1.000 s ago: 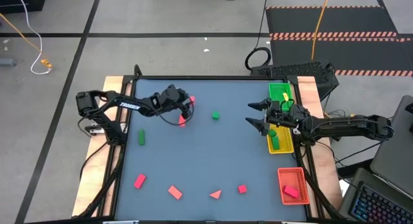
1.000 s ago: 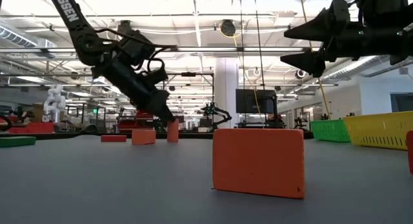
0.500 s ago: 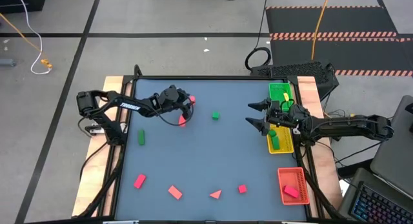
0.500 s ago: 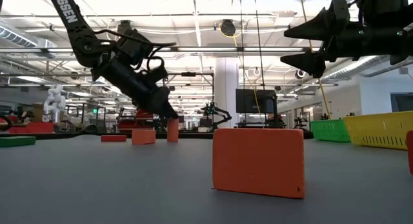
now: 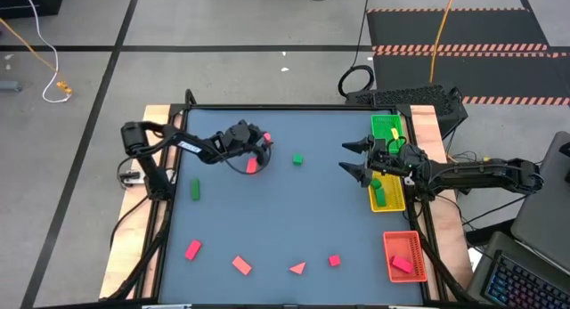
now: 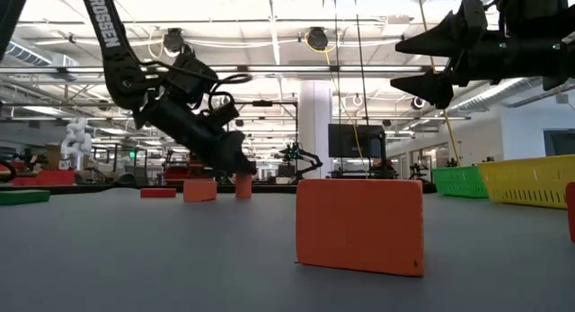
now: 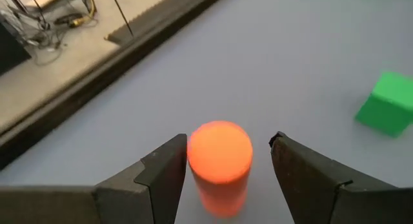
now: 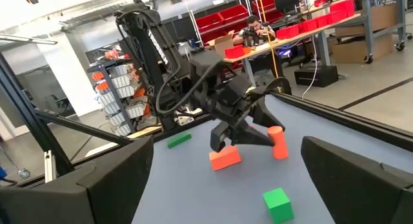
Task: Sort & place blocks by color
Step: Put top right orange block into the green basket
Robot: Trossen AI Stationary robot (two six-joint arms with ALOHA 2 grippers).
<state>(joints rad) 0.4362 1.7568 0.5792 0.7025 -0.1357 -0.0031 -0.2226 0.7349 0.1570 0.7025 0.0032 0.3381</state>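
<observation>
— Where is your left gripper [image 5: 259,151] right now?

— You have it down at the far left part of the table [image 5: 294,211], fingers spread, with the red cylinder [image 7: 220,156] standing upright between them. The left wrist view shows one finger just beside the cylinder and a gap on the other side, so nothing is clamped.

— And the other blocks near it?

— A red block [image 5: 252,166] lies just beside the cylinder, and a green cube [image 5: 297,158] sits a little to the right.

— Your right gripper [image 5: 353,159]?

— You hold it raised above the table's right side, fingers apart and empty, beside the yellow tray [image 5: 393,200].

— Where do the remaining pieces lie?

— A green cuboid [image 5: 195,190] rests near the left edge. Along the near edge you have four red pieces, among them a red triangle [image 5: 297,268]. The red tray [image 5: 390,257] at the near right corner holds a red piece.
</observation>
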